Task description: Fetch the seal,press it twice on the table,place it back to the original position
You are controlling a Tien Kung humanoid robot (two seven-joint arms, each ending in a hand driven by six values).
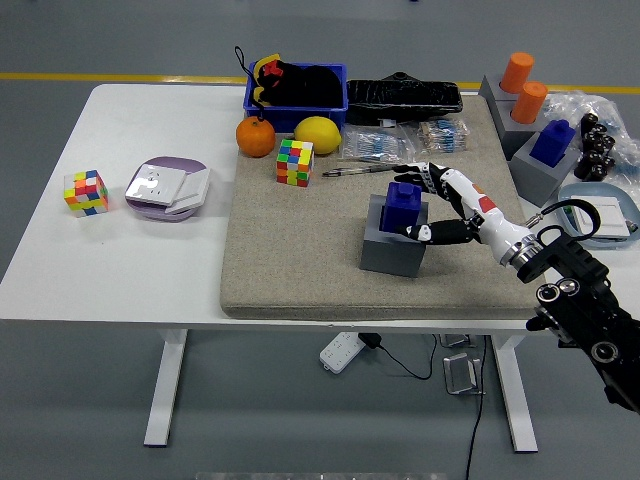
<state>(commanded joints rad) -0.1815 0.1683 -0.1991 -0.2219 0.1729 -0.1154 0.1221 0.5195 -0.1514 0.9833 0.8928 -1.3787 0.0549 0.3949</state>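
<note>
The blue seal (403, 207) stands upright on top of a grey block (392, 250) in the middle-right of the beige mat (300, 260). My right hand (424, 201) reaches in from the lower right and sits just to the right of the seal. Its fingers (414, 170) are spread above and behind the seal, and the thumb (418, 232) lies low against the block's top. The hand is open and holds nothing. No left arm shows.
A pen (360, 171), a Rubik's cube (295, 162), an orange (255, 137) and a lemon (318, 134) lie behind the block. A second blue seal (552, 142) and orange cylinders (518, 72) stand far right. A purple plate (167, 188) sits left.
</note>
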